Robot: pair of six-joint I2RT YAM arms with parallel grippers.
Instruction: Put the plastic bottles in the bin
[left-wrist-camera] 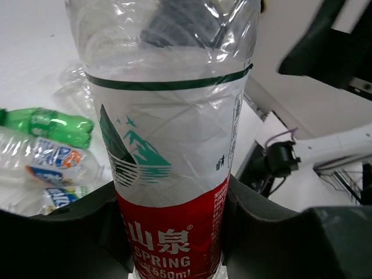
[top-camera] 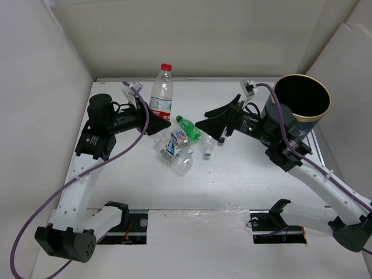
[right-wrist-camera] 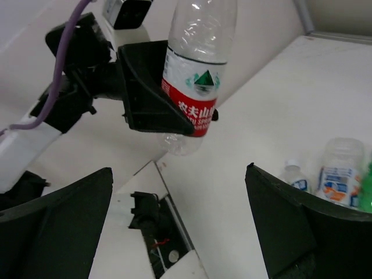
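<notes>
Between the fingers of the left gripper (top-camera: pixel 158 127) a red-capped bottle (top-camera: pixel 162 96) is clamped, and the jaws are closed on its red label band. In the left wrist view the bottle (left-wrist-camera: pixel 174 145) is seen pressed by a finger (left-wrist-camera: pixel 81 232) on either side, with the grip set low on the body. Its long axis is held nearly upright and crosses the fingers at about a right angle. The cap end is pointed up, well above the fingers, and only the short clear base shows below them. From the right wrist view the same bottle (right-wrist-camera: pixel 197 75) is seen tilted slightly, its base hanging under the left gripper (right-wrist-camera: pixel 157 110). The base is clear of the table (top-camera: pixel 244 186).

The right gripper (top-camera: pixel 209 131) is spread wide with nothing between its fingers (right-wrist-camera: pixel 58 221), and it is pointed toward the held bottle. Just below its fingertips a small clear bottle (top-camera: pixel 208 146) is lying on the table. Between the two grippers a green bottle (top-camera: pixel 189 128) is laid on its side, and blue-labelled bottles (top-camera: pixel 173 142) are heaped beside it. Behind the right wrist the bin (top-camera: pixel 302 75) is stood upright, well apart from the left fingers.
</notes>
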